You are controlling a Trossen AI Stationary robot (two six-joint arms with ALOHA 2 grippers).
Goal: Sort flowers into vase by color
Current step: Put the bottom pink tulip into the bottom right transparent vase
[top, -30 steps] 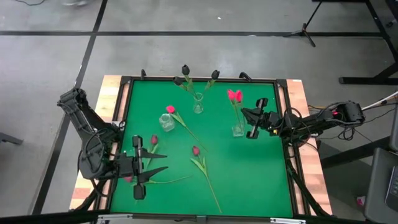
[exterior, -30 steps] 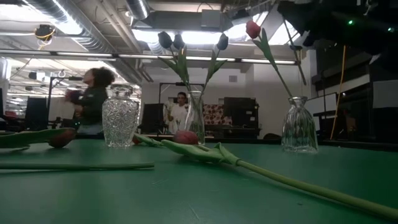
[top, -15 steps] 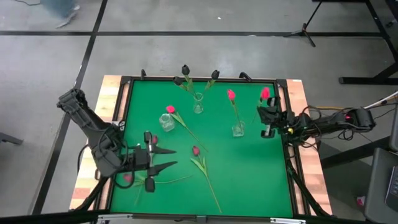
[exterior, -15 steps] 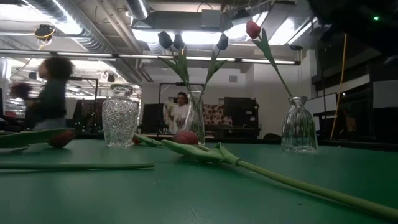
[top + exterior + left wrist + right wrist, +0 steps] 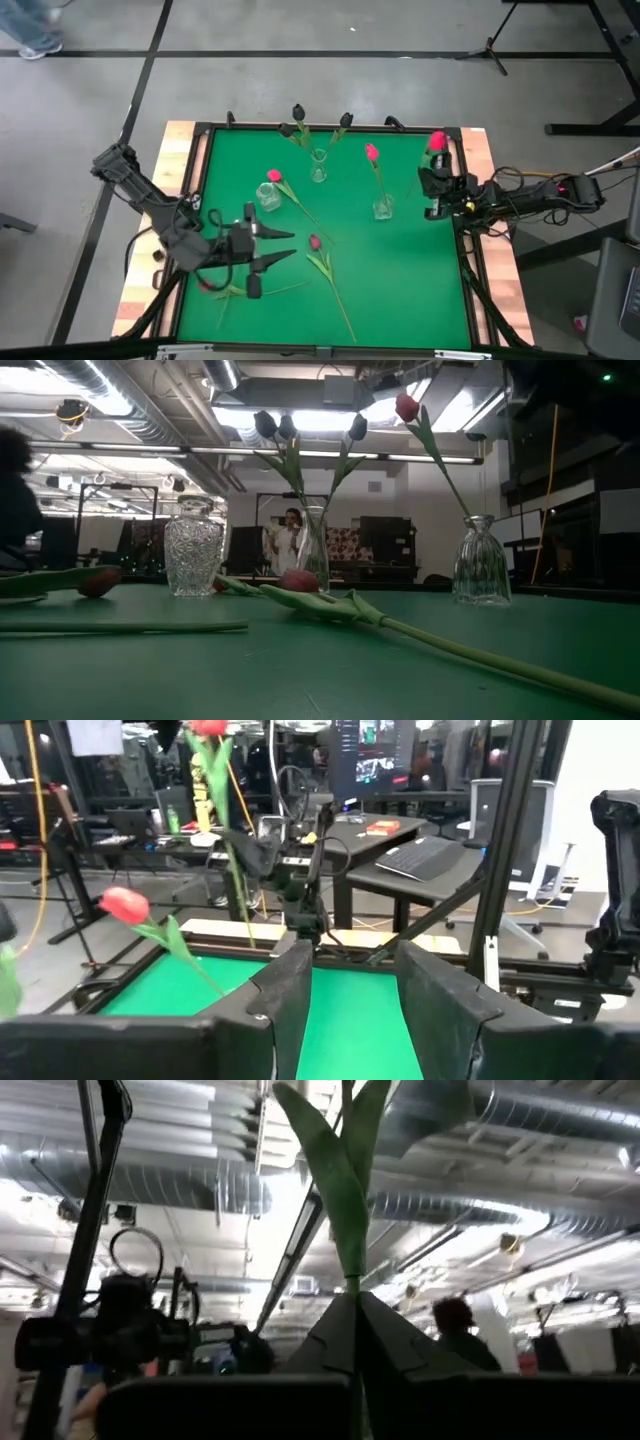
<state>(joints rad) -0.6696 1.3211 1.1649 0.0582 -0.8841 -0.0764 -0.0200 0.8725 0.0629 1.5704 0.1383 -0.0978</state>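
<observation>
My right gripper [image 5: 432,192] hovers at the table's right edge, shut on a bright pink tulip [image 5: 436,141]. My left gripper [image 5: 278,247] is open, high over the left half, fingers pointing right; the wrist view shows nothing between them [image 5: 350,1010]. Three glass vases stand upright: the middle one [image 5: 318,166] holds near-black tulips [image 5: 270,425], the right one [image 5: 383,207] one pink tulip [image 5: 371,152], and the crystal one [image 5: 268,196] shows no flower. Pink [image 5: 274,176], magenta [image 5: 314,242] and red [image 5: 205,285] tulips lie flat on the mat. My right gripper pinches the tulip's green stem [image 5: 350,1270] between its two fingers, just below the leaves. The stem runs on past the fingertips, and the head [image 5: 436,141] lies toward the far edge. The flower is lifted clear of the table and the vases.
A raised dark frame [image 5: 462,200] and wooden border ring the green mat. The lying tulips' long stems [image 5: 335,295] cross the mat's middle and near part. People move in the room behind the table [image 5: 290,535]. The right near quarter of the mat [image 5: 420,280] is bare.
My right gripper has moved from beside the right vase toward the table's right edge, carrying the pink tulip; its head has drawn away from the one still in the vase. My left gripper has slid right, toward the mat's middle, staying open.
</observation>
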